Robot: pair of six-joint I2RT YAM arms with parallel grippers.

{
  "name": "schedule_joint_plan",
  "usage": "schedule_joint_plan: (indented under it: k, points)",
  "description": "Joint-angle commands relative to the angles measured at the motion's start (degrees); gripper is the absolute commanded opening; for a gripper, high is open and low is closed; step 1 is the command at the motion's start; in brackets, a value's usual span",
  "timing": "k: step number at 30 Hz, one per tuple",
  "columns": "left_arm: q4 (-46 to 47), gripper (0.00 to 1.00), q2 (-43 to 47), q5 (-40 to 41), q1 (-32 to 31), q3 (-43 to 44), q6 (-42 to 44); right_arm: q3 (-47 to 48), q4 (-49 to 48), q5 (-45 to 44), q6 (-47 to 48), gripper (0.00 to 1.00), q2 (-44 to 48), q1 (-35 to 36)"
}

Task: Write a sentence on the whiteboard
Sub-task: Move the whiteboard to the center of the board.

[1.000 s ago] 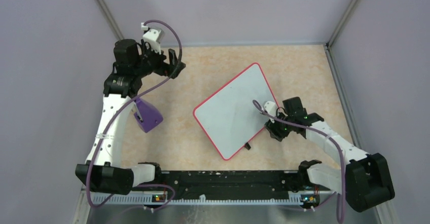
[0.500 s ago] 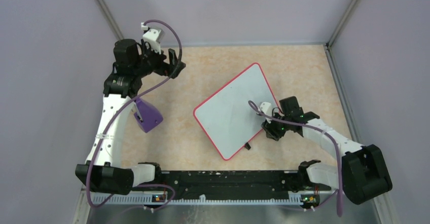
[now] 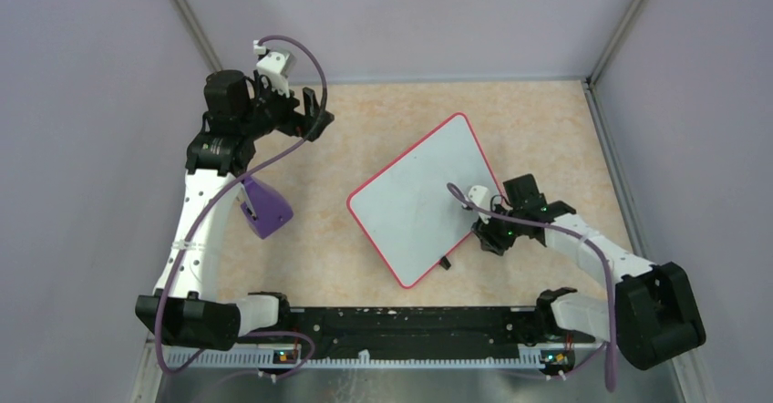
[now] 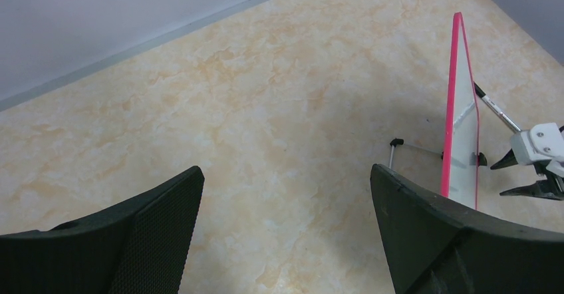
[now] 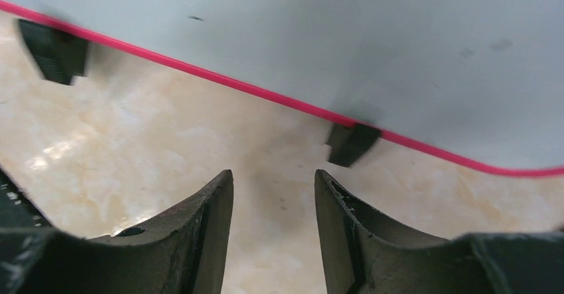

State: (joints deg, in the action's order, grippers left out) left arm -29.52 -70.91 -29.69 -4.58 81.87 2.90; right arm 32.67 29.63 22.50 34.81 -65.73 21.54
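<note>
Whiteboard (image 3: 419, 198) stands propped mid-table, no lettering visible. My right pincer (image 5: 274, 177) is part-open and empty, just beside its lower rim. Best to close in squarely and gently, since a shove could tip it.

The middle of the table (image 3: 319, 248) is taken up by the tilted board (image 3: 419, 202), propped on black feet (image 5: 351, 144). Open floor is left between it and the purple block (image 3: 266, 208), and along the far wall (image 3: 410, 20). The right gripper (image 5: 273, 181) is hemmed in just beside the board's near-right rim.
</note>
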Motion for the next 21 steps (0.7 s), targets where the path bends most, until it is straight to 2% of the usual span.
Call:
schedule_joint_plan:
  k: [1,4,9,15,21]
  points:
    - [3.2,0.99,0.5,-1.6,-0.1,0.8,-0.6,2.6,-2.8,-6.2,-0.8,0.47,-1.8,-4.5]
    - [3.2,0.99,0.4,-1.6,-0.1,0.8,-0.6,4.0,-4.5,-7.6,-1.6,0.50,-4.2,-5.3]
    - [3.3,0.99,0.5,-1.3,0.0,0.4,-0.4,4.5,-8.5,-3.1,-2.6,0.57,-5.0,-4.8]
    - [3.1,0.99,0.5,-1.6,-0.1,0.5,-0.4,4.1,-8.2,-1.6,-2.3,0.57,-6.7,0.1]
    - [3.0,0.99,0.7,-1.6,-0.1,0.5,-0.1,3.3,-5.4,-0.9,-1.9,0.51,-7.1,2.0]
